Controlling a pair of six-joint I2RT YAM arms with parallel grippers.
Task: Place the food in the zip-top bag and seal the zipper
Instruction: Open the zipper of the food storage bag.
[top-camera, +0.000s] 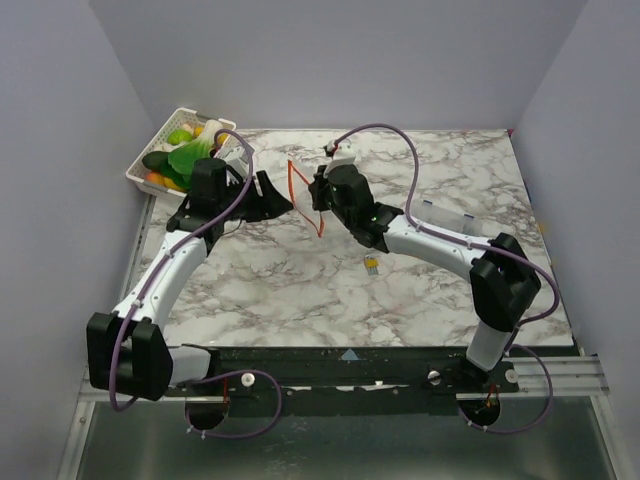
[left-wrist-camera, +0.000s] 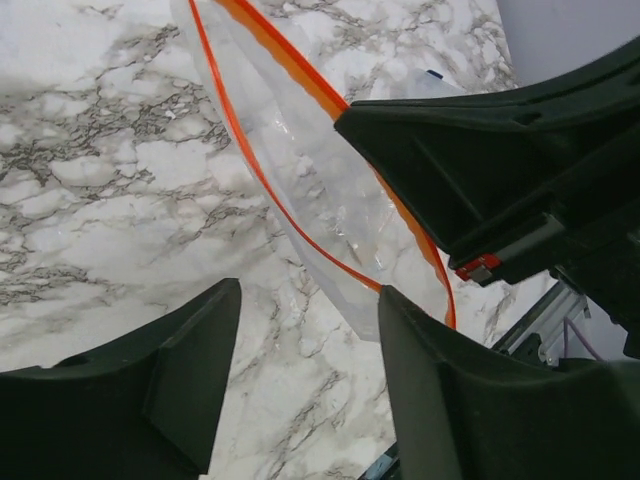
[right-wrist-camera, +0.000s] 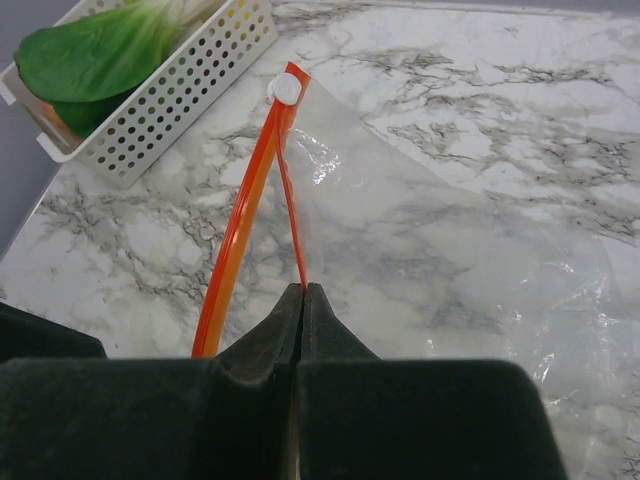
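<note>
Right wrist view: right hand (right-wrist-camera: 302, 300) clamped on the zipper (right-wrist-camera: 235, 240), zip-top bag (right-wrist-camera: 430, 230) near centre. Best to close left hand (left-wrist-camera: 310, 292), spread apart, on the other lip and tug gently toward 9 o'clock. Food (right-wrist-camera: 100, 55) waiting, 10 o'clock basket (right-wrist-camera: 190, 85).

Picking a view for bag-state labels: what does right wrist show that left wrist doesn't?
Right wrist only: white lattice basket holding a green leafy toy vegetable, the white slider on the orange zipper, right tool shut on the zip-top bag at its mouth edge. Left wrist only: left tool open beside the bag. Both: the clear bag, its zipper, the marble table.
</note>
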